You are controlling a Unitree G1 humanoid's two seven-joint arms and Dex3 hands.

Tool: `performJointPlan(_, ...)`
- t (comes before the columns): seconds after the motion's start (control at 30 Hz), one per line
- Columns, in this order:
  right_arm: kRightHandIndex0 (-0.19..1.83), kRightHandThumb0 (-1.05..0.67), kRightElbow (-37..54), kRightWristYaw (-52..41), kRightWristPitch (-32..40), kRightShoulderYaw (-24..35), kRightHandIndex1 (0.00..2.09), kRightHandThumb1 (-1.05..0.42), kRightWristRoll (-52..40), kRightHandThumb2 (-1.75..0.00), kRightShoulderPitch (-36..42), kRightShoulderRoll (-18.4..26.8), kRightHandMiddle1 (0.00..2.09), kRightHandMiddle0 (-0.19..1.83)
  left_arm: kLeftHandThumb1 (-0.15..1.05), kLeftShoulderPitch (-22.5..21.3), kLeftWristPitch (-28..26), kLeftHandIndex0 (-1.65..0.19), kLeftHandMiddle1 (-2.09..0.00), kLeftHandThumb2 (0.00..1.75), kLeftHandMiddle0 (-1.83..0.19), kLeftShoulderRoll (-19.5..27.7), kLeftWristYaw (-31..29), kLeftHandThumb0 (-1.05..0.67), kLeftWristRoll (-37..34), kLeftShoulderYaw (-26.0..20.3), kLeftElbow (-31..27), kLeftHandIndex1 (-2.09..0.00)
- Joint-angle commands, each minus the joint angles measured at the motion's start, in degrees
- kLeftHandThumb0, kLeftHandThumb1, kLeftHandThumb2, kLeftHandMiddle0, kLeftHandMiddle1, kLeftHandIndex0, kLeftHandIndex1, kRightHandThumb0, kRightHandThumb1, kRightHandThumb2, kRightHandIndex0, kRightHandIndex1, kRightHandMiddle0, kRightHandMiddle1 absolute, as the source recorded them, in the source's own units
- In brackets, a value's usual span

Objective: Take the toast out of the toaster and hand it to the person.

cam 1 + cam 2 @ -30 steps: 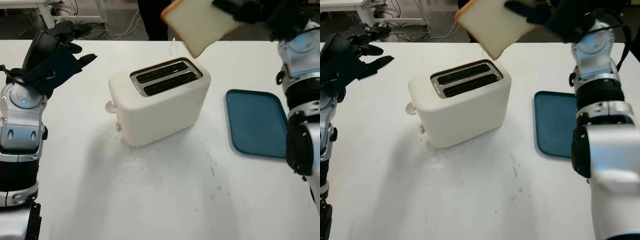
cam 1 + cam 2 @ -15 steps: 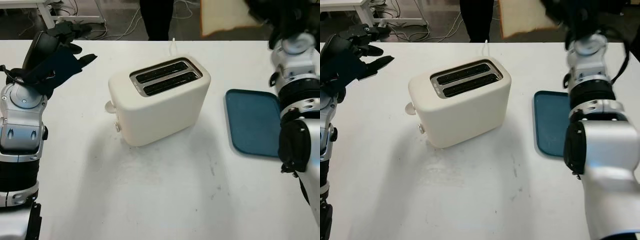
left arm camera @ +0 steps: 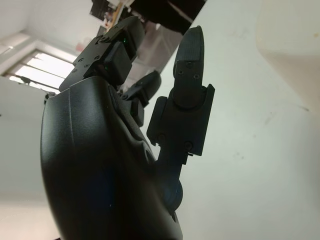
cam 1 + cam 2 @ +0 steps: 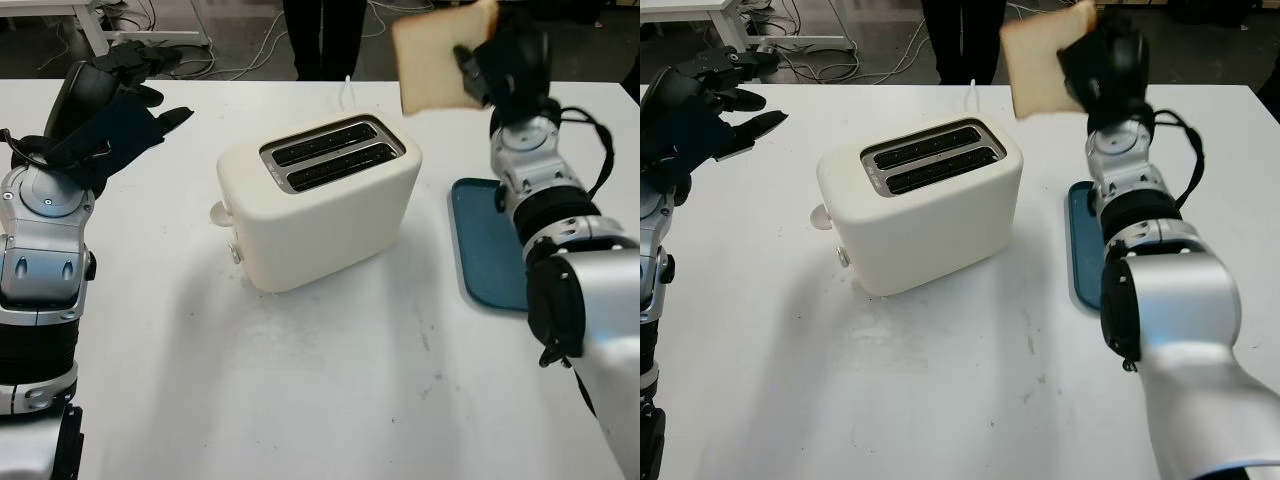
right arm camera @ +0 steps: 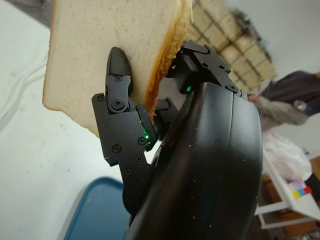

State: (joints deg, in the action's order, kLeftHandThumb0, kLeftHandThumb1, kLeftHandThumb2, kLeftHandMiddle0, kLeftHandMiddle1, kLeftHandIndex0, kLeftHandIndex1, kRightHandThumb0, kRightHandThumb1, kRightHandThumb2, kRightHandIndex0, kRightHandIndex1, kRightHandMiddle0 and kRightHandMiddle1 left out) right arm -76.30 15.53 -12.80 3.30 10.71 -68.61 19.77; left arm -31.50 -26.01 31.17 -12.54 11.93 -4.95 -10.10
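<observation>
Since a second ago the toast (image 4: 435, 62) has swung from a higher tilt above the slots to an upright pose further toward the far right, held high over the far edge of the surface (image 4: 300, 400) and well clear of the toaster (image 4: 318, 200). It is a pale, barely browned slice with a thin golden crust, and it looks light, soft and easily dented or torn, so a hard squeeze would likely crush the crumb; it is not slippery, and a gentle pinch across the two flat faces near one edge seems the right hold. That is how the right hand (image 5: 165, 125) has it: one of its fingers (image 5: 120, 100) presses on the near face and the others sit behind the slice, at its side edge, leaving most of the bread free for someone to take. Both toaster slots are dark and appear empty. A blue tray (image 4: 490, 240) lies on the surface just beside the right arm. Beyond the far edge a person's dark legs (image 4: 322, 35) stand behind the toaster, to the left of the raised slice. The left hand (image 4: 105, 95) is open, raised above the far left of the surface, holding nothing.
</observation>
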Motion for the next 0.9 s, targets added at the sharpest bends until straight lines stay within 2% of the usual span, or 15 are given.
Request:
performJointPlan(0.0, 0.74, -0.2, -0.13, 1.8, 0.1, -0.43, 1.75, -0.92, 0.96, -0.36, 0.89, -0.03, 1.73, 0.48, 0.92, 0.51, -0.85, -0.47, -0.8, 0.19, -0.27, 0.15, -0.03, -0.42, 0.27, -0.28, -0.89, -0.22)
performJointPlan(0.2, 0.64, -0.18, -0.35, 2.47, 1.16, 1.32, 1.75, -0.92, -0.14, -0.37, 1.24, -0.58, 1.75, 0.34, 0.92, 0.43, -0.95, -0.48, -0.78, 0.19, -0.28, 0.25, -0.05, -0.45, 0.34, -0.24, -0.99, -0.21)
performJointPlan(0.3, 0.55, -0.17, -0.33, 2.47, 1.32, 1.77, 1.75, -0.92, -0.3, -0.35, 1.23, -0.69, 1.64, 0.33, 0.92, 0.35, -0.83, -0.48, -0.77, 0.19, -0.27, 0.3, -0.11, -0.43, 0.3, -0.22, -0.92, -0.2)
performJointPlan(0.33, 0.54, -0.16, -0.33, 2.18, 1.32, 1.88, 1.75, -0.92, -0.39, -0.35, 1.24, -0.68, 1.69, 0.31, 0.92, 0.26, -1.02, -0.49, -0.77, 0.19, -0.27, 0.24, -0.09, -0.44, 0.29, -0.22, -0.93, -0.2)
performJointPlan(0.63, 0.64, -0.17, -0.18, 2.74, 0.53, 1.13, 1.75, -0.92, 0.57, -0.35, 1.38, -0.08, 1.75, 0.37, 0.92, -0.05, -1.13, -0.49, -0.76, 0.18, -0.27, -0.06, -0.07, -0.42, -0.04, -0.24, -0.83, -0.19)
performJointPlan(0.87, 0.63, -0.18, -0.13, 2.21, 1.08, 1.26, 1.75, -0.92, 0.21, -0.36, 1.09, -0.2, 1.75, 0.36, 0.92, -0.11, -1.1, -0.5, -0.77, 0.18, -0.29, -0.13, 0.25, -0.41, 0.28, -0.14, -0.73, -0.19)
